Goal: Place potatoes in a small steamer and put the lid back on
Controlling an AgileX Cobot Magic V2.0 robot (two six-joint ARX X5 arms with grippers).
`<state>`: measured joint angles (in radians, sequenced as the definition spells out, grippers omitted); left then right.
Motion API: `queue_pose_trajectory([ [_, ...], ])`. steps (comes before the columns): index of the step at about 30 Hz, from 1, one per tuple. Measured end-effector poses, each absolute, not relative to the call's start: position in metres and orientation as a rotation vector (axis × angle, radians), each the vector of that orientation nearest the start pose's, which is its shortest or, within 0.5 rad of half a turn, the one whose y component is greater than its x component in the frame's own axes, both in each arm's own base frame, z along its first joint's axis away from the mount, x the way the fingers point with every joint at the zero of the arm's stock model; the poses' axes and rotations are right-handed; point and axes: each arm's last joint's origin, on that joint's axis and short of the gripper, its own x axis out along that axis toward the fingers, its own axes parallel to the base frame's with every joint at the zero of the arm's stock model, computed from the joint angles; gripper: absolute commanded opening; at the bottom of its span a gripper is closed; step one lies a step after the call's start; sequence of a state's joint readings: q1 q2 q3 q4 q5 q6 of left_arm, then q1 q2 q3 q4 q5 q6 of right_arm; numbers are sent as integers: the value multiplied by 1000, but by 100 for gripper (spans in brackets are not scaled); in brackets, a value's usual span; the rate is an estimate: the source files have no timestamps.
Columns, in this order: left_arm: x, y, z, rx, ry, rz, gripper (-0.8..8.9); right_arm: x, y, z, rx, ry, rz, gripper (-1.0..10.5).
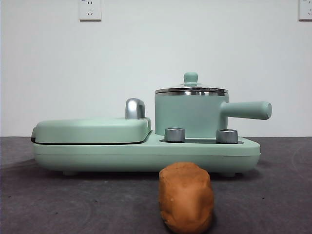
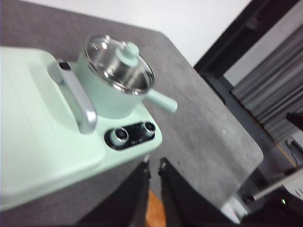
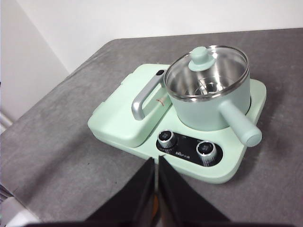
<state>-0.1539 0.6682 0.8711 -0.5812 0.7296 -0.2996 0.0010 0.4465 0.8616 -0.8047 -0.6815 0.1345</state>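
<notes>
Left gripper (image 2: 154,172): black jaws nearly together with a thin gap, nothing held, above the grey table (image 2: 199,137) in front of the mint-green cooker base (image 2: 71,156). Right gripper (image 3: 156,165): jaws likewise nearly closed, empty, also on the knob side of the base. The orange-brown lumpy potato (image 1: 186,197) lies on the table just in front of the base. The mint-green cylindrical pot with straight side handle (image 1: 191,116) sits on the base, its steel-rimmed glass lid with mint knob (image 1: 191,87) on.
</notes>
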Motion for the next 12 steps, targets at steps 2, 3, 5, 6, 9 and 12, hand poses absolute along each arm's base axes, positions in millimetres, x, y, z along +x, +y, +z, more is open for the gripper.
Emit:
queue_pose_trajectory([
  [2,120,-40,341,-384,523,-826,214,65,18,336,263,428,647,64],
  [3,121,-41,340,-382,531,-832,244,65,18,336,263,429,648,105],
  [5,122,-43,339,-376,540,-847,319,65,18,336,260,428,648,215],
  [6,122,-45,339,-373,545,-854,344,65,18,336,260,428,648,261],
  [9,123,-47,338,-362,550,-871,401,65,18,336,259,428,647,381],
  [12,123,-49,338,-352,553,-886,417,65,18,336,259,428,647,441],
])
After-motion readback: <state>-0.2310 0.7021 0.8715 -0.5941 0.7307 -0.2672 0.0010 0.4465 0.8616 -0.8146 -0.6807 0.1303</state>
